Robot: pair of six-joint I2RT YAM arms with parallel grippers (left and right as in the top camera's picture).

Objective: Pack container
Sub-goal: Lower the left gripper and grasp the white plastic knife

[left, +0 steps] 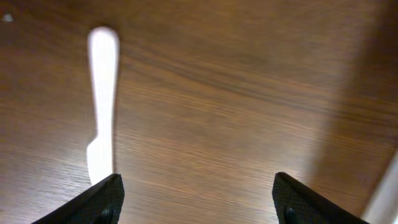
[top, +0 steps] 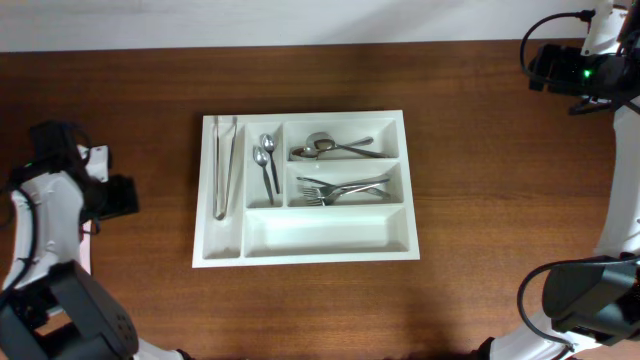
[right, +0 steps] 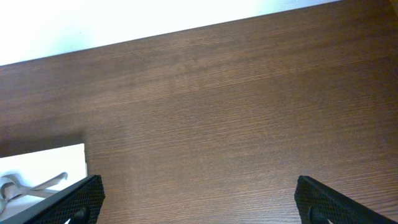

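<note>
The container lies flat in the middle of the desk, with tongs, spoons and forks in four compartments. The left pincer, near the desk's left edge, stands open and holds nothing, a white plastic knife lying on the wood by one fingertip. The right pincer, toward the far right corner, is spread wide and holds nothing.

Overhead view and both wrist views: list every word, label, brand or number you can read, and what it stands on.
None can be read.
The white container and the metal cutlery in it show no print; the white utensil is blurred, no marking visible.
</note>
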